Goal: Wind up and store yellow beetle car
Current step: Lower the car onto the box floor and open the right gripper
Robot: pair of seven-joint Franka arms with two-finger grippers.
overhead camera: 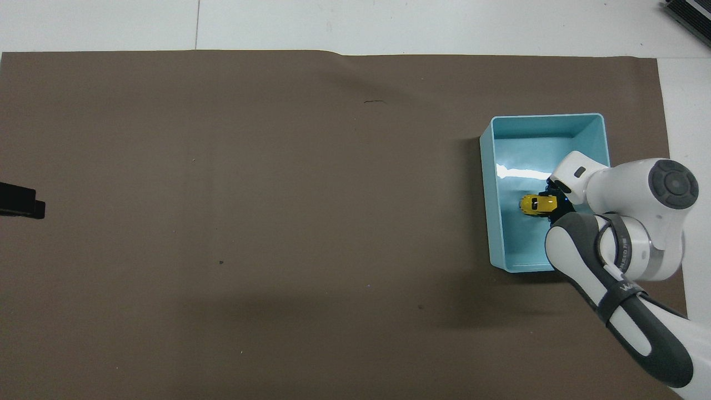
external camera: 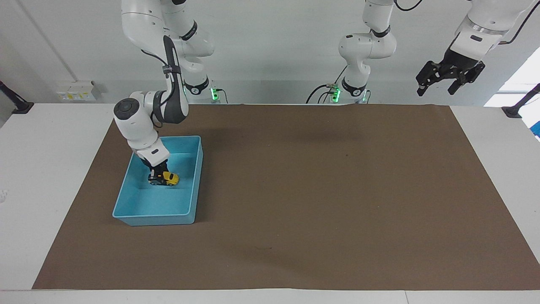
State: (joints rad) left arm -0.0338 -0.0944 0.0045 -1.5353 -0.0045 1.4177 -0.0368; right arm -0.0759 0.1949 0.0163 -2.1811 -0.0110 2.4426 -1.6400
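- Brown mat covers desk; light blue bin [external camera: 126, 192] under my right end effector [external camera: 157, 176].
- Right end effector clamps yellow beetle car [external camera: 168, 178] inside bin, at its tail.
- Car judged light, rigid, slick-shelled; grip the flanks.
- Left end effector [external camera: 438, 86] spread wide, waiting aloft.

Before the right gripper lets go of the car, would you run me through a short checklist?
1. Right gripper shut on the car: ok.
2. Car inside the bin: ok.
3. Car resting on the bin floor: cannot tell.
4. Car apart from the bin walls: ok.
5. Left gripper open, raised at its own end, waiting: ok.
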